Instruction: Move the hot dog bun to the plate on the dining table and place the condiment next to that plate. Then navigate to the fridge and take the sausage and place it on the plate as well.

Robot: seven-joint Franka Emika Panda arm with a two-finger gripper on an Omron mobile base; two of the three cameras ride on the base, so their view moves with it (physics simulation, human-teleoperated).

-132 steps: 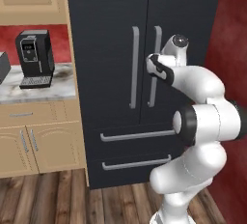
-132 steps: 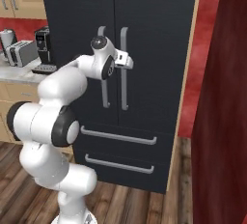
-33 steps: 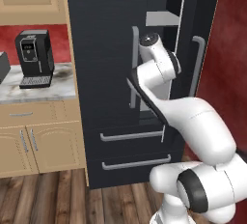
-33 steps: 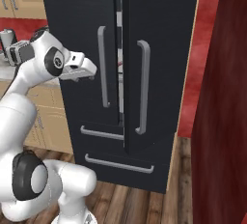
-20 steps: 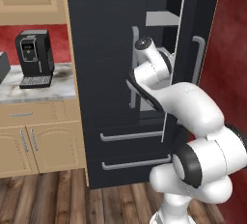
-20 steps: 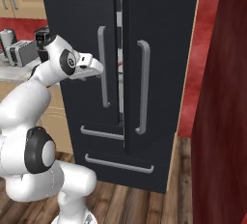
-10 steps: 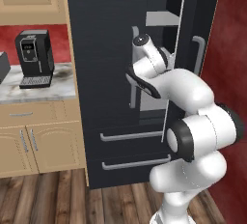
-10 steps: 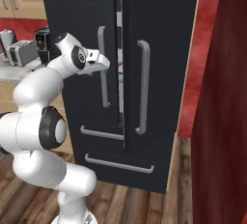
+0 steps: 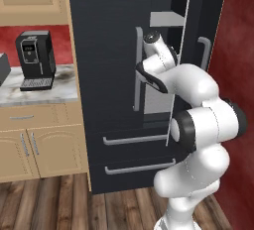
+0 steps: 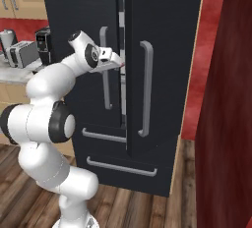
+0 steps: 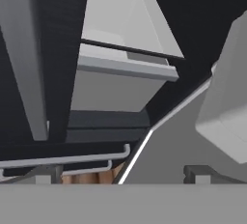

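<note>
Fridge [image 9: 114,50] stands directly ahead of the jaws, tall and black, its right door [image 10: 162,65] swung partly open so that I see a narrow gap between the two doors. From my remote station I read the gripper [image 10: 117,61] as level with the upper door handles, its jaws pointing into that gap. In the hand view the two finger tips [image 11: 43,176] stand far apart, so the jaws are spread wide and pinch nothing. Ahead of the jaws, inside the gap, I see pale grey shelves [image 11: 120,76]. Just beside the jaws on the left door runs a long silvery handle [image 9: 137,69]; a matching handle [image 10: 146,89] hangs on the open door. Below the jaws are two lower drawers [image 9: 134,149] with horizontal bars. Well off to the jaws' left, a marble worktop [image 9: 44,87] carries a black coffee machine [image 9: 34,60].
</note>
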